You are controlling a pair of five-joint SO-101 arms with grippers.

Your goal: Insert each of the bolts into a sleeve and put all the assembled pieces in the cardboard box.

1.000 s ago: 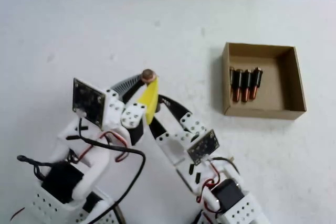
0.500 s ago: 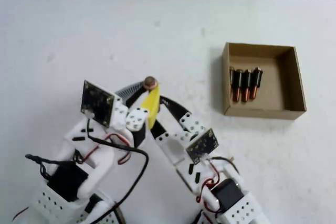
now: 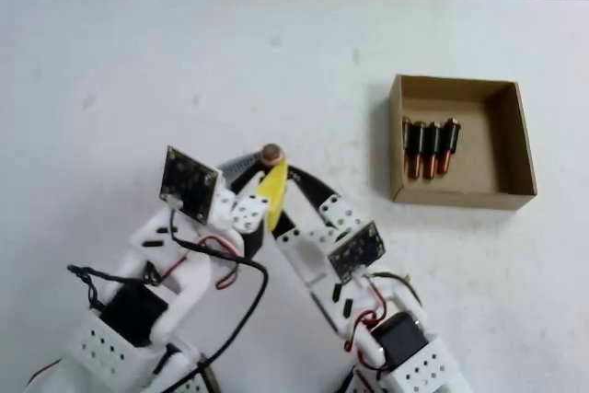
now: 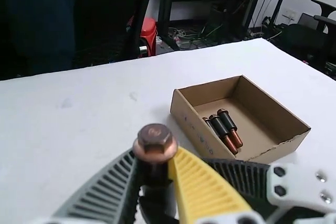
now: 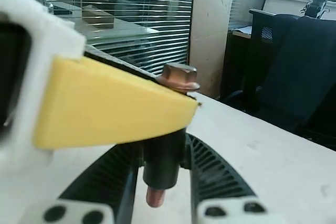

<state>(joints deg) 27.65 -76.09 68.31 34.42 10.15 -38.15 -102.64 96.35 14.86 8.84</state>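
A copper bolt (image 3: 271, 153) stands upright in a black sleeve (image 5: 163, 163), held above the table left of the cardboard box (image 3: 515, 135). My left gripper (image 4: 155, 182), with one grey and one yellow finger (image 5: 115, 103), is shut just under the bolt head (image 4: 154, 145). My right gripper (image 5: 160, 182), with black fingers (image 4: 236, 174), is shut on the sleeve lower down. The bolt's tip (image 5: 155, 198) sticks out beneath the sleeve. Several assembled pieces (image 3: 430, 147) lie side by side in the box (image 4: 273, 114).
Both arms' bodies and cables crowd the near edge of the white table (image 3: 138, 71). The box sits on the right, about a hand's width from the grippers. Chairs and racks stand beyond the table's far edge.
The left arm has shifted right and toward the near edge, carrying the bolt with it. The right gripper followed slightly and stays closed around the sleeve.
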